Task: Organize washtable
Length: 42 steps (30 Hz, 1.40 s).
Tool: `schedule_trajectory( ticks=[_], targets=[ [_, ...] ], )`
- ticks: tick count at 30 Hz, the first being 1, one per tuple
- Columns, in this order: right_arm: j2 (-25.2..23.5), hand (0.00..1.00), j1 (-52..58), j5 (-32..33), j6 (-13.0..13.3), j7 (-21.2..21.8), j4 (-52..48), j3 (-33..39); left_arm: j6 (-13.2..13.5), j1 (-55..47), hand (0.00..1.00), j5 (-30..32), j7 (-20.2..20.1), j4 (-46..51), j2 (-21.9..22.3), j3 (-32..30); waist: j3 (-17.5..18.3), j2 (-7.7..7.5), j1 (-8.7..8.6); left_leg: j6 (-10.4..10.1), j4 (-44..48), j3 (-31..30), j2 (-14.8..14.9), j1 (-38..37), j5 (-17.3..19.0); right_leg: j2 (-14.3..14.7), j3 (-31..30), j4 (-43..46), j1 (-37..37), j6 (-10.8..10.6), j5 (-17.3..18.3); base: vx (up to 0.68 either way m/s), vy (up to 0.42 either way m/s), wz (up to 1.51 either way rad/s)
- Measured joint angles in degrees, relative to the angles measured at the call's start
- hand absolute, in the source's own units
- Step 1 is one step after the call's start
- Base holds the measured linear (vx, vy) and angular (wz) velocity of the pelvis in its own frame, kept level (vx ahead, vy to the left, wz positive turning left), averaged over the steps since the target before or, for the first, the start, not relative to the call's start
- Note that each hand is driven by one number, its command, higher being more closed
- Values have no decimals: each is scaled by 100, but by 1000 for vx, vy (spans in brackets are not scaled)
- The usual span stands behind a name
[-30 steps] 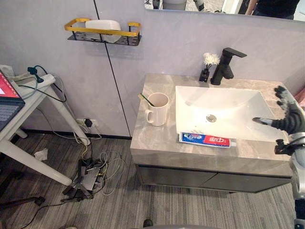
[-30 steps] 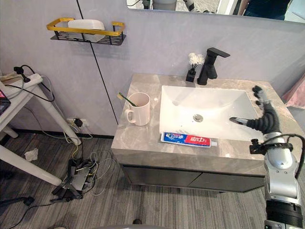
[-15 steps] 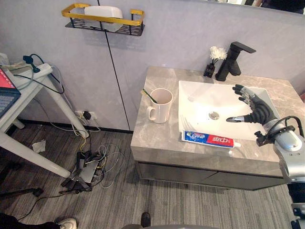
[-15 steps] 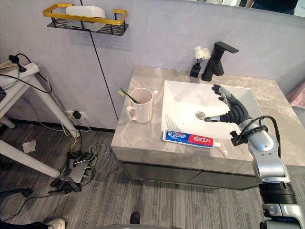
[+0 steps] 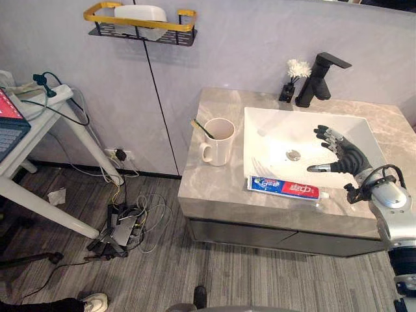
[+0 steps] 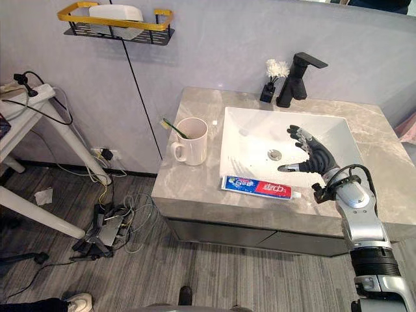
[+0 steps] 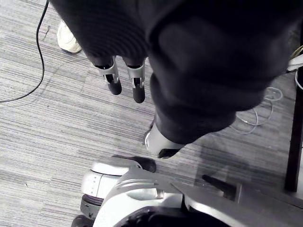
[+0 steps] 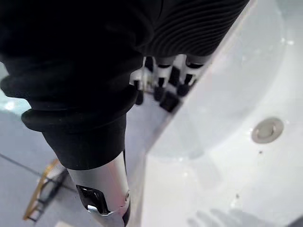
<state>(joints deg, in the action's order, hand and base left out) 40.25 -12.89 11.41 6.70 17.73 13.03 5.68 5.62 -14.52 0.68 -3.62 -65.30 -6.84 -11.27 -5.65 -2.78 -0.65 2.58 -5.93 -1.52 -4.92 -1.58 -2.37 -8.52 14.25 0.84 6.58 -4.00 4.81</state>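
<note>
Brought inward from the right edge of the bench (image 5: 214, 188), the right robot hand (image 5: 346, 160) is held over the sink (image 5: 273, 136), fingers spread apart. The toothpaste tube (image 5: 286, 189) is laid untouched along the bench's near rim; the left robot hand (image 7: 111, 75) is hung open.

Bathroom mock-up in lab: sink (image 5: 273, 140), black faucet (image 5: 320, 78), toothpaste (image 5: 286, 188); cable tangle (image 5: 127, 224), laptop table (image 5: 36, 133) alongside.

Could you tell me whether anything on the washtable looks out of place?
The toothpaste tube lies flat on the front strip of the counter before the sink, not stored like the toothbrush in the mug. Nothing looks spilled or damaged.
</note>
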Motion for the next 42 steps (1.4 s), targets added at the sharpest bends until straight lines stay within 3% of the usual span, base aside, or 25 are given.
schedule_trajectory(
  ticks=[18,42],
  targets=[
    [-176,0,497,-102,-101,126,231,15,-9,3,0,0,-22,9,-47,187,-29,-23,-16,-64,2,17,22,182,-47,29,-35,-89,-146,-16,11,-16,-13,0],
    [-144,0,659,0,-76,493,-697,-76,2,2,0,0,-122,10,-83,185,-68,-91,0,-52,1,-66,42,191,-54,45,-10,18,-176,-15,10,3,-3,1]
  ],
)
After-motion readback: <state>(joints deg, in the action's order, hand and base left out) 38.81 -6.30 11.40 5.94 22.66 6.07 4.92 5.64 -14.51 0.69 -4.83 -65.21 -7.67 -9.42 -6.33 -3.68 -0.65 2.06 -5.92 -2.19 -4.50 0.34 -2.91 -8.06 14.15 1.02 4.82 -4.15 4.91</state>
